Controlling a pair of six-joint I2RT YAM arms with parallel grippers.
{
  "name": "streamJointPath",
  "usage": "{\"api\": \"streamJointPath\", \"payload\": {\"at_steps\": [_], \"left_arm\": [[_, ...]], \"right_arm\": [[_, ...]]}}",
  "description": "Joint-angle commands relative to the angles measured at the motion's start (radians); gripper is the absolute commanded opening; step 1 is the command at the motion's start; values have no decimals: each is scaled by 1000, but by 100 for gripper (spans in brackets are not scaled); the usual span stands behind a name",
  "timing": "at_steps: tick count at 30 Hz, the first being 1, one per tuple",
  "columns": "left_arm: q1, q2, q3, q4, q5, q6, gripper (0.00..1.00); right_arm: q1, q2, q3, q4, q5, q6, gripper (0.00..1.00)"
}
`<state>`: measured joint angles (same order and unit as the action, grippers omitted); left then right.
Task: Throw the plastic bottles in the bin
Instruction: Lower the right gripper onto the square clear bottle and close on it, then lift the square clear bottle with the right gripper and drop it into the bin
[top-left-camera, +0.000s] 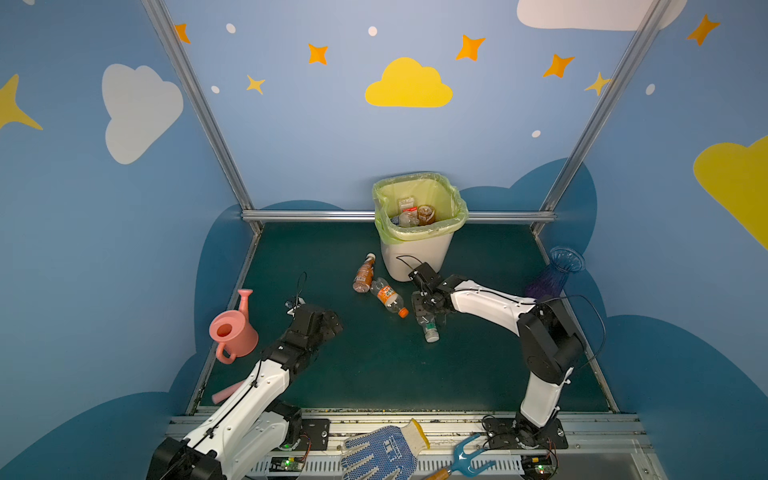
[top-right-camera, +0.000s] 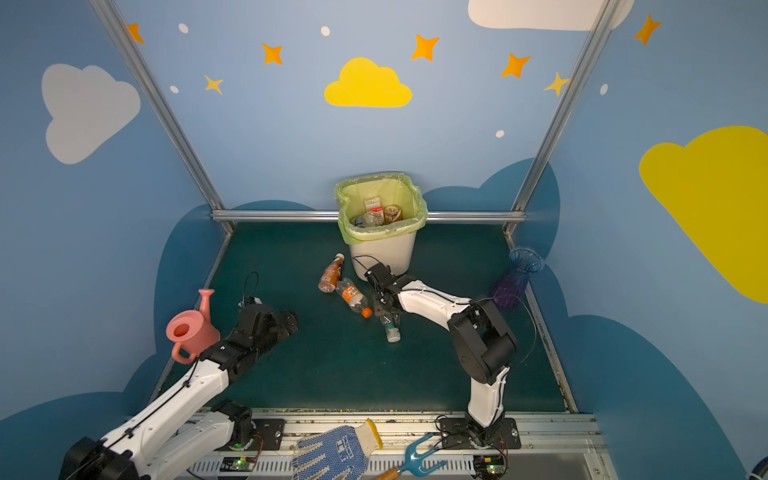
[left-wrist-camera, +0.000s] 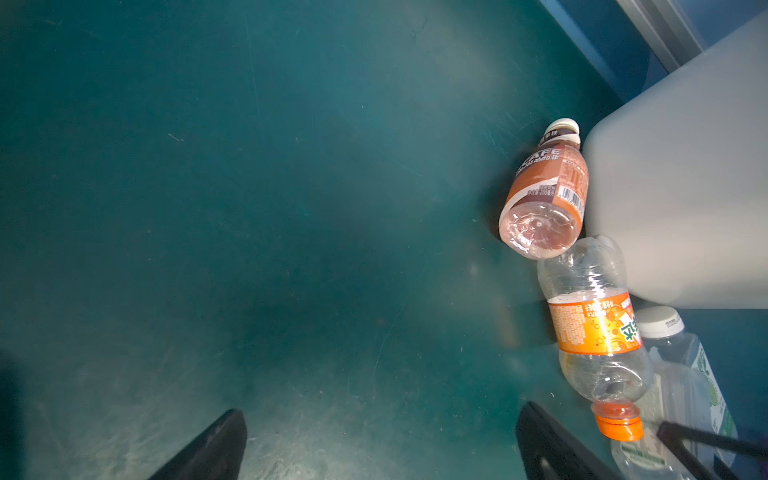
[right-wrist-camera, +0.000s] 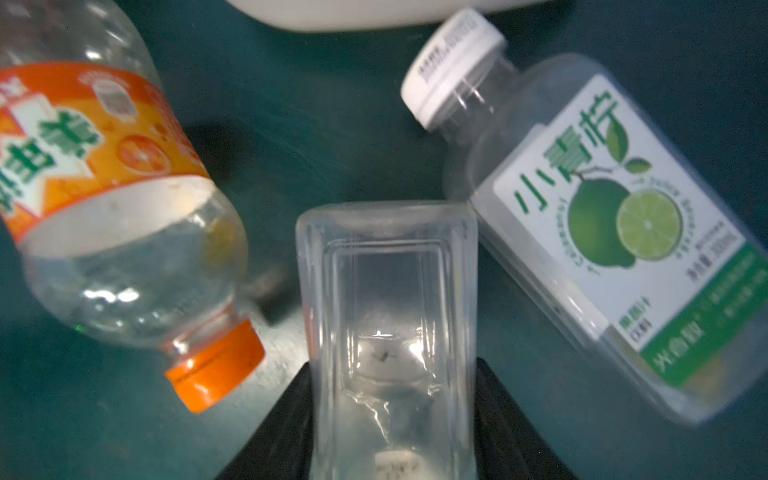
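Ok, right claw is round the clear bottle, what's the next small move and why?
Probably lift it straight up. The right claw has a finger on each side of the clear square bottle, with the orange-label bottle and the lime-label bottle lying close on either side; a straight lift should clear both before swinging to the bin.

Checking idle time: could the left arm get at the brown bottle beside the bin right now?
Probably yes. Bare mat lies between the open left gripper and the brown bottle; the bin crowds only its far side.
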<state>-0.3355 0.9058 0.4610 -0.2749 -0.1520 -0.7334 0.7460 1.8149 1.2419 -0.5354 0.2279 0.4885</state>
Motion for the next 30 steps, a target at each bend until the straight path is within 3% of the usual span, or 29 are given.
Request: {"api": "streamJointPath", "payload": {"at_steps": [1,8,18,22,30], "left_arm": [[5,-3,-11,-6,-17,2,100],[6,15,-16,16,-4,-12,100],[6,20,-27,21,-3,-16,100],[6,11,-34,18,-7,-14,100],[7,-28,-54,1,-27,-6,100]], "right_arm": [[12,-80,-70,-80,2,19,49],[24,-157,-153,-153,-20,35,63],[22,-68,-63,-226,-40,-9,78],[19,7,1,-256,-50,-28,77],[6,73,29,-295,-82,-51,58]]}}
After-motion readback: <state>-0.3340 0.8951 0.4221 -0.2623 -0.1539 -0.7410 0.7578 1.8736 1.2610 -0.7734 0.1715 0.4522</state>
